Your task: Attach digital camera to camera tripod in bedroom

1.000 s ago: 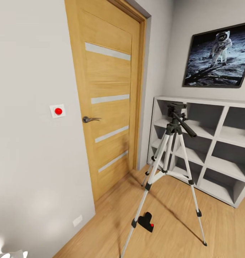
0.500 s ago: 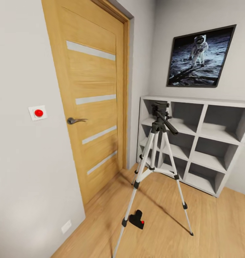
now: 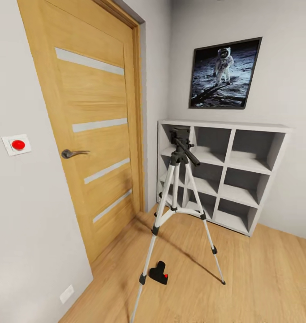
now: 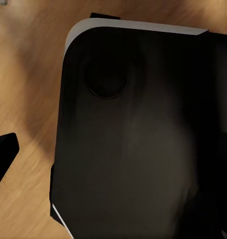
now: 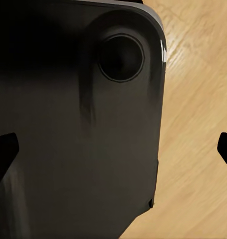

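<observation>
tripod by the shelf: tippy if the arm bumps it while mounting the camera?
Probably somewhat. The camera tripod stands tall on three thin silver legs, so a push near its head would likely rock or tip it. Its feet rest on a smooth wood floor, so it may slide instead. The wide leg spread should help against light contact.

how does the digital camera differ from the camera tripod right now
The digital camera is small, squat and all black with a red dot; the camera tripod is tall, with thin silver legs and a black head. The camera lies on the wood floor, while the tripod stands upright on spread legs. The tripod's head carries nothing. Both are near the white cube shelving.
</observation>
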